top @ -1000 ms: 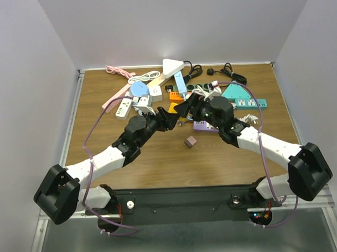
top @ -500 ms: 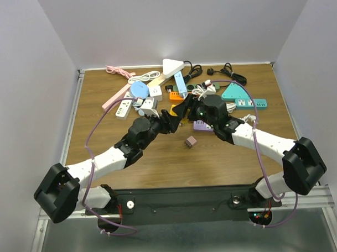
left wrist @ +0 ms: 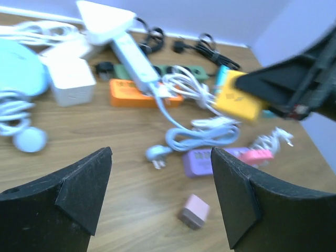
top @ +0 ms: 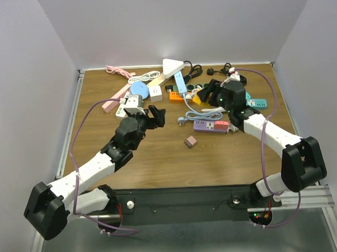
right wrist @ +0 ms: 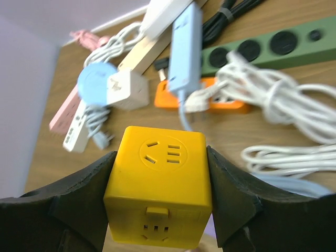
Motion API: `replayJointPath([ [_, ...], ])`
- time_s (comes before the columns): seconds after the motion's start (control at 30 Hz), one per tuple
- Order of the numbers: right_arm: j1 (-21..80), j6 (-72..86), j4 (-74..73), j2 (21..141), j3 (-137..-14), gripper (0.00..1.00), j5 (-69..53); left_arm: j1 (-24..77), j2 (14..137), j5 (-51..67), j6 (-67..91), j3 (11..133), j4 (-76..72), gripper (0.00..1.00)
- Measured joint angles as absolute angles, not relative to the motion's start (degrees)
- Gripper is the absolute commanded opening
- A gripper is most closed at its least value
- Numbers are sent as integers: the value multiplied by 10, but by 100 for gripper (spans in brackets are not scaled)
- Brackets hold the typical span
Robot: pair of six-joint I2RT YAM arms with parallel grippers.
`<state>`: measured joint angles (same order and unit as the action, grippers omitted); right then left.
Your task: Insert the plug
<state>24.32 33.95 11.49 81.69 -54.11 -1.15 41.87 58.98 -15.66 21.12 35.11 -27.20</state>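
Plug [top: 181, 121] flat on table [top: 158, 159], centre, cable trailing right | left gripper [top: 156, 116] spread, empty, just left of plug, nearer | right gripper [top: 208, 92] clamped on yellow socket cube [right wrist: 160, 189], far right

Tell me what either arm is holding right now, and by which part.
The right gripper holds the yellow cube socket, fingers pressed on its two opposite side faces. The left gripper is open and empty.

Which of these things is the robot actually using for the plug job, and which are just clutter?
Job: yellow socket cube, gripped by right pincer; loose plug, probably; left pincer, open.
Lying about: orange strip; purple strip; small pink cube; green strip; round blue reel.
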Motion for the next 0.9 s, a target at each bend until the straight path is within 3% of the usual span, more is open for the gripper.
replayJointPath([
  [0.17, 184, 323, 110, 818, -553, 0, -39, 328, 596, -181, 198, 356, -228, 87],
  [0.3, 178, 318, 103, 812, -553, 0, -84, 228, 677, -214, 178, 389, -164, 87],
  [0.6, 165, 317, 91, 767, -557, 0, -145, 166, 830, -214, 91, 487, -102, 87],
  [0.9, 159, 313, 53, 750, -570, 0, -166, 91, 953, -118, -2, 551, -103, 87],
])
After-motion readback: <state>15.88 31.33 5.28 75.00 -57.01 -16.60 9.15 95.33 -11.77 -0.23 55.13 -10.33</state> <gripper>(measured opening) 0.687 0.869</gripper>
